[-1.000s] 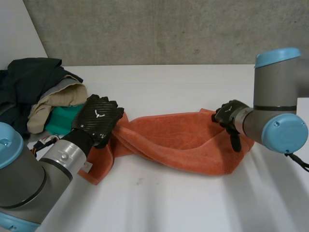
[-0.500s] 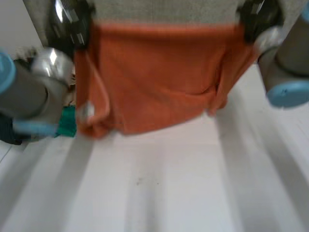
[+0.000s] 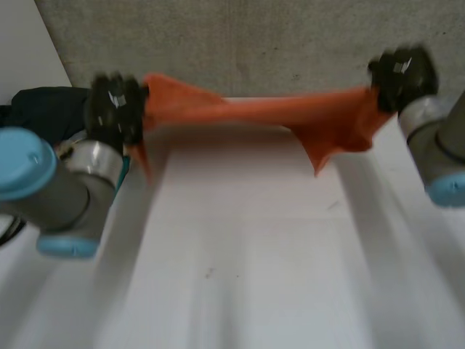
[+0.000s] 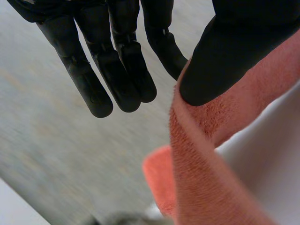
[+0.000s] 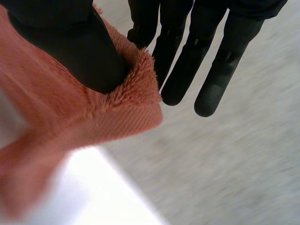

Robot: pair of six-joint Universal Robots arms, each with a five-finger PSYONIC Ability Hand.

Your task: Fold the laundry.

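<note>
A: What lies nearest?

B: The white table (image 3: 240, 276), bare in front. Farther in, the left arm (image 3: 65, 189) rises along one side and the right arm (image 3: 436, 153) along the other.

A: And the laundry?

B: An orange towel (image 3: 254, 113) hangs in the air above the far part of the table. It is pulled out between the two hands, which are well apart. It runs from one to the other as a twisted band. Near the right end a flap droops to a point, and a shorter strip hangs just beside the left hand (image 3: 115, 110).

A: How does that hand hold it?

B: It grasps one end. In the left wrist view the thumb (image 4: 225, 51) bears down on the towel's hemmed edge, next to the nearest finger, and the cloth is nipped there. The fingers (image 4: 119, 70) reach out nearly straight.

A: The right hand (image 3: 402, 71)?

B: Much the same at the other end. In the right wrist view its thumb digs into a corner of the towel, with the fluffy nap bunched around the tip, so the cloth is pinched. Its fingers stretch straight out past the corner.

A: Anything farther back?

B: A dark pile of clothes (image 3: 43, 109) sits at the table's far left, behind the left hand. Beyond everything stands a grey concrete wall (image 3: 254, 43)
</note>
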